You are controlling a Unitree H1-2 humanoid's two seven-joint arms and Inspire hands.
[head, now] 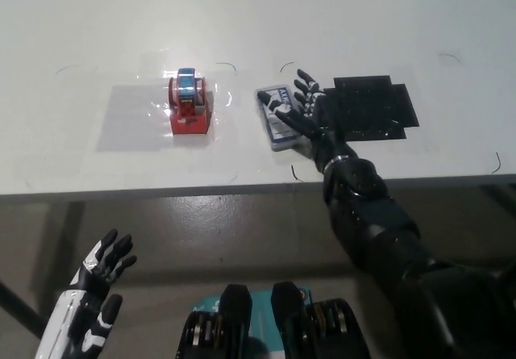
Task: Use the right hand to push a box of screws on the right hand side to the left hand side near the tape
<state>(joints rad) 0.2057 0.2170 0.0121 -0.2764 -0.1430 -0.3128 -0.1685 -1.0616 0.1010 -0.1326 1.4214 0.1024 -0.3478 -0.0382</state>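
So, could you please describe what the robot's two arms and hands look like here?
The right arm is black throughout, built of bulky, rounded glossy segments, and ends in a black right hand with pale marks on its slim fingers. The left hand at the lower left is white-shelled with black fingers, on a white forearm. No loose cables show.

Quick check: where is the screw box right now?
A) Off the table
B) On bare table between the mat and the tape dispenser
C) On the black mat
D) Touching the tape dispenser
B: the screw box lies on white table, left of the black mat, apart from the tape dispenser, with the right hand against it.
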